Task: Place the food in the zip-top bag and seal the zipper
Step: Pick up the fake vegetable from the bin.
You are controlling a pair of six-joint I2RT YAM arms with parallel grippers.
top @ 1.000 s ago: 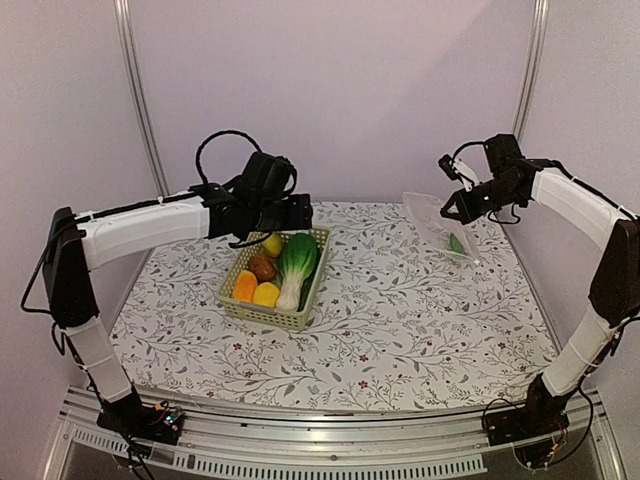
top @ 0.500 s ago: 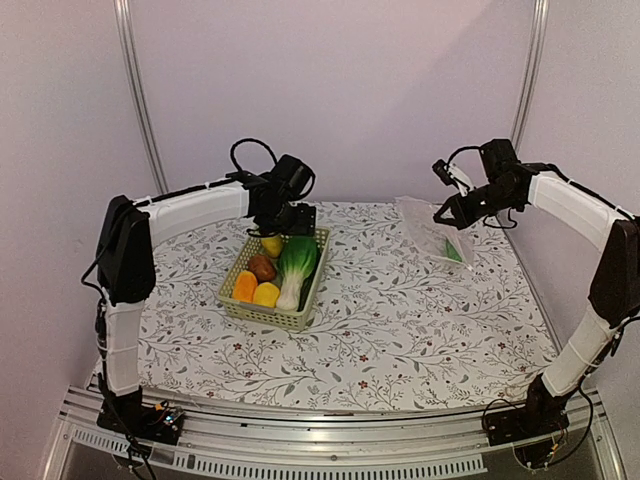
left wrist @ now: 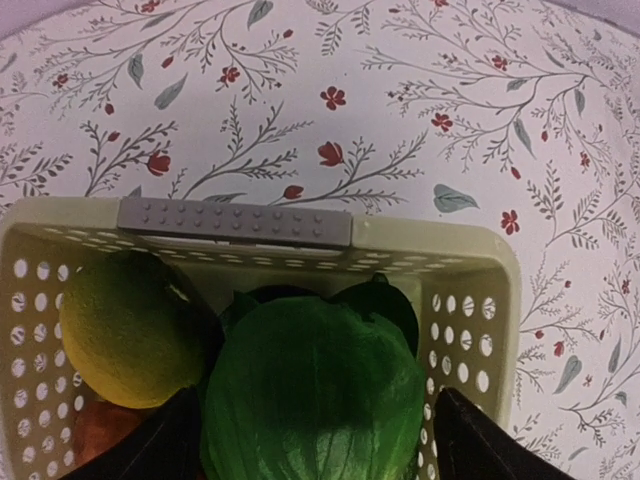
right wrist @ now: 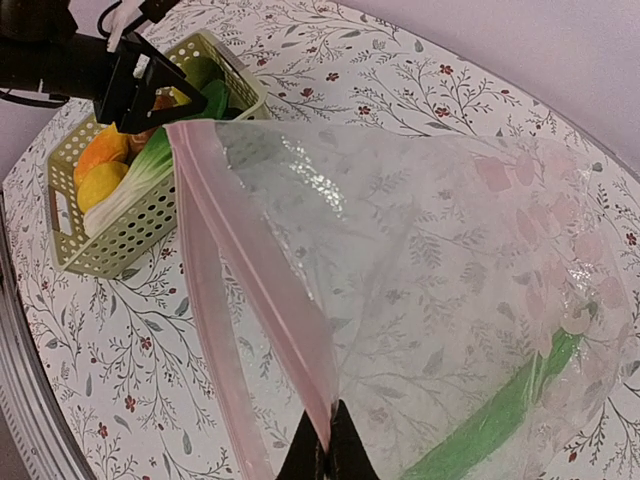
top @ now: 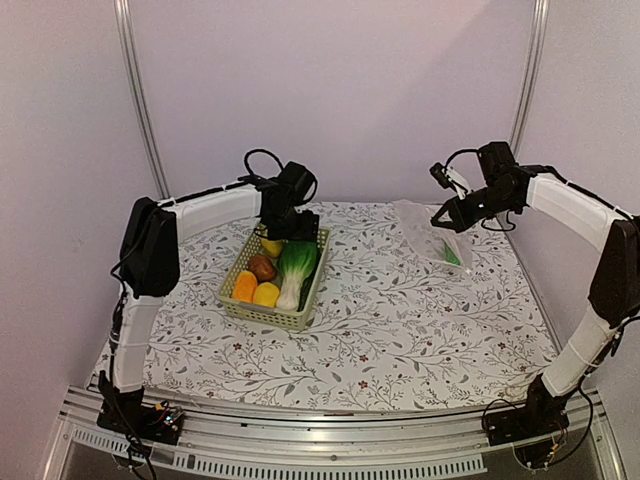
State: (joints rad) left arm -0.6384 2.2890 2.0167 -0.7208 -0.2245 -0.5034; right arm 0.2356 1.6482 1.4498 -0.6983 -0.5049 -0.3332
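Left hand [top: 293, 224] points down, spread wide; raised right hand [top: 443, 220] is pinched closed.

My gripper [right wrist: 327, 440] is pinched tight on the pink zipper [right wrist: 250, 280] of the clear bag [right wrist: 430, 250], which fans out crinkly across most of my view. A green printed patch shows on the bag, low on the right. Up left, the basket [right wrist: 130, 240] holds bok choy [right wrist: 150, 165], an orange piece [right wrist: 105, 148] and a yellow piece [right wrist: 100, 185]. The left gripper [right wrist: 140, 85] is right over it.

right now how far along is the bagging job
Done: zip-top bag picked up. In hand: the right end effector pinches the zipper, mouth open; the left end effector hangs open over the bok choy. Left: the pieces in the basket, then sealing.
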